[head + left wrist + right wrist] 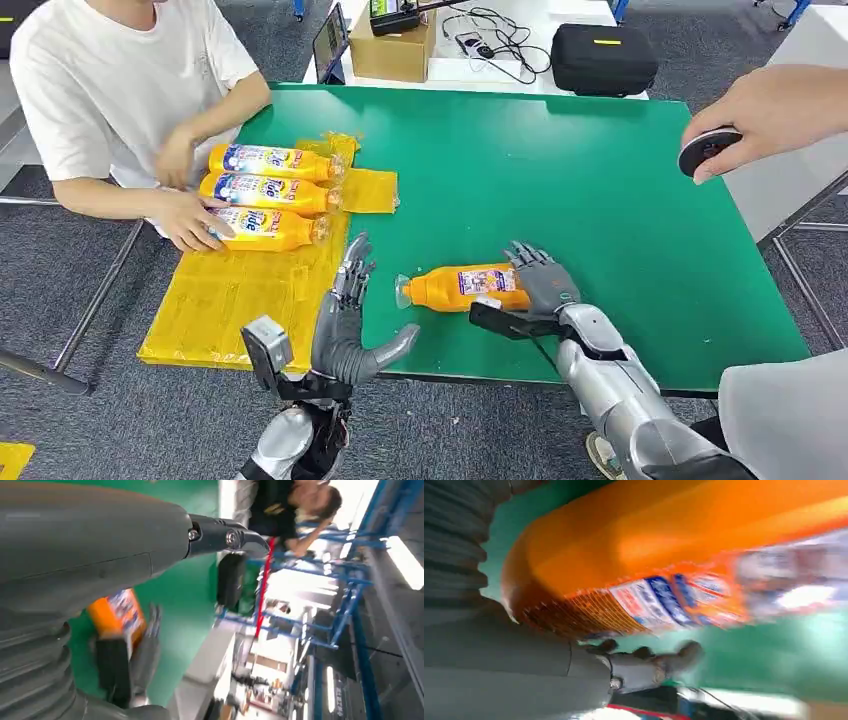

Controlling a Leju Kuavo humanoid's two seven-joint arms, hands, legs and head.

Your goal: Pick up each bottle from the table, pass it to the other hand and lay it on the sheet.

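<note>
Green bench [560, 170]: my right robot hand [540, 285] is closing round the orange bottle [465, 287], grip unconfirmed; left robot hand [350, 320] open. Next: lift, handover.

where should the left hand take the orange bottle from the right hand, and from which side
Probably the bare orange shoulder just behind the cap. The orange bottle lies on its side on the green table, cap pointing toward the left hand, and the right hand covers its base end, so the neck half is free. Come from the cap side, fingers wrapping across the body. The left hand is open, beside it.
</note>
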